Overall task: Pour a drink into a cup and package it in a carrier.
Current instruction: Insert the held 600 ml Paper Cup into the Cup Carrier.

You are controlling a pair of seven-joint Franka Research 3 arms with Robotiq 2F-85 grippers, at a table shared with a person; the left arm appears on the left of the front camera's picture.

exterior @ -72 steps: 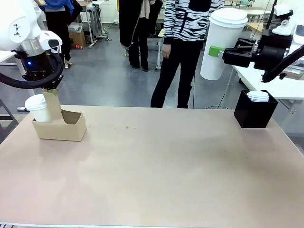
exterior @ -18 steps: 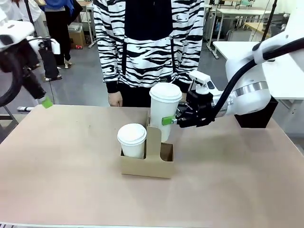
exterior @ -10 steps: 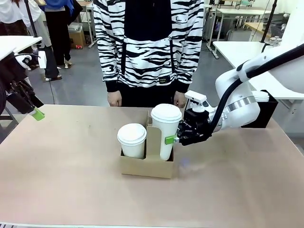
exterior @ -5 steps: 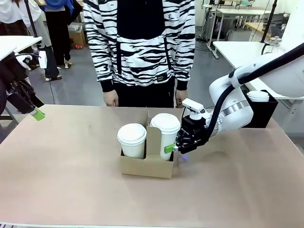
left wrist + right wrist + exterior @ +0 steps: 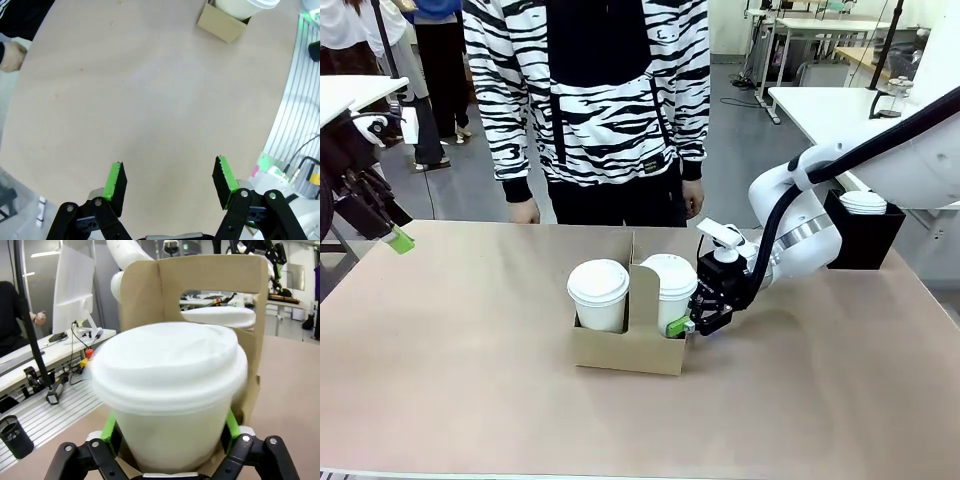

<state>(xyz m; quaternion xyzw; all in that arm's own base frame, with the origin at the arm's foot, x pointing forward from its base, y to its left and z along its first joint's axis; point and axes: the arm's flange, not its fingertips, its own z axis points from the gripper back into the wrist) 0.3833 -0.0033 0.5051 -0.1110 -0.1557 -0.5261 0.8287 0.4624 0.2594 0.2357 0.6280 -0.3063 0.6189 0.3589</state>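
The tan cardboard carrier (image 5: pixel 620 348) stands mid-table with its handle tab (image 5: pixel 200 285) upright. A white lidded cup (image 5: pixel 598 293) fills its left hole. A second white lidded cup (image 5: pixel 670 288) sits low in the right hole, and my right gripper (image 5: pixel 690 322) is shut on its side. In the right wrist view that cup (image 5: pixel 170 385) sits between my green pads (image 5: pixel 108 432). My left gripper (image 5: pixel 170 180) hangs open and empty over bare table at the far left edge (image 5: pixel 395 238). The carafe with the drink is out of view.
A person in a black-and-white striped top (image 5: pixel 590 90) stands at the far side, hands down by the table edge. A black box of lids (image 5: pixel 865 228) stands at the far right. A corner of the carrier (image 5: pixel 222 22) shows far ahead of the left gripper.
My right gripper has come down and leftward with the tall cup, sinking it into the carrier's right hole. The person has shifted to the left. The left arm has moved aside and its gripper has opened.
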